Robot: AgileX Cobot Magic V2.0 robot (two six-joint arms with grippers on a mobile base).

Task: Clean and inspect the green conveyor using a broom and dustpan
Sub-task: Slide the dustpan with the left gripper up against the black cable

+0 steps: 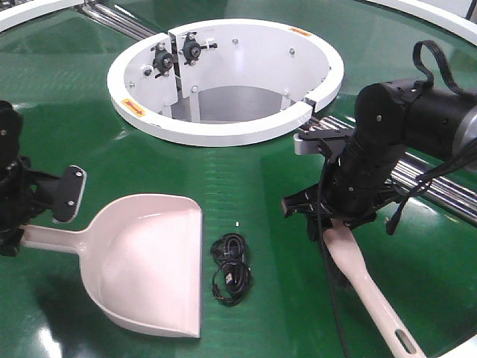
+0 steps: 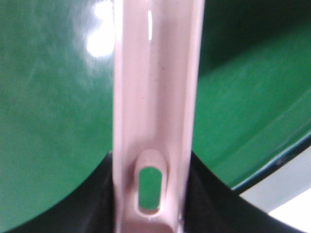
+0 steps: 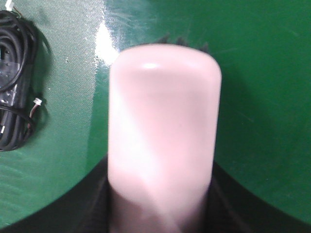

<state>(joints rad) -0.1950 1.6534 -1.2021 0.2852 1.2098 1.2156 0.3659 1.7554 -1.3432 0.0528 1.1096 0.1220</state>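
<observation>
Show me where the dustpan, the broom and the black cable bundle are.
dustpan (image 1: 149,261): front-facing view, inner floor of the scoop.
broom (image 1: 368,287): front-facing view, middle of its handle.
black cable bundle (image 1: 232,277): front-facing view, strands near the coil's centre.

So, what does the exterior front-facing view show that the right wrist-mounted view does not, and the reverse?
Only the exterior front-facing view shows the dustpan, the white ring-shaped hub and the slotted handle end of the broom. Only the right wrist-mounted view shows the broom's rounded head up close and a small white connector beside the black cable. Both show the broom, the cable and the green conveyor.
</observation>
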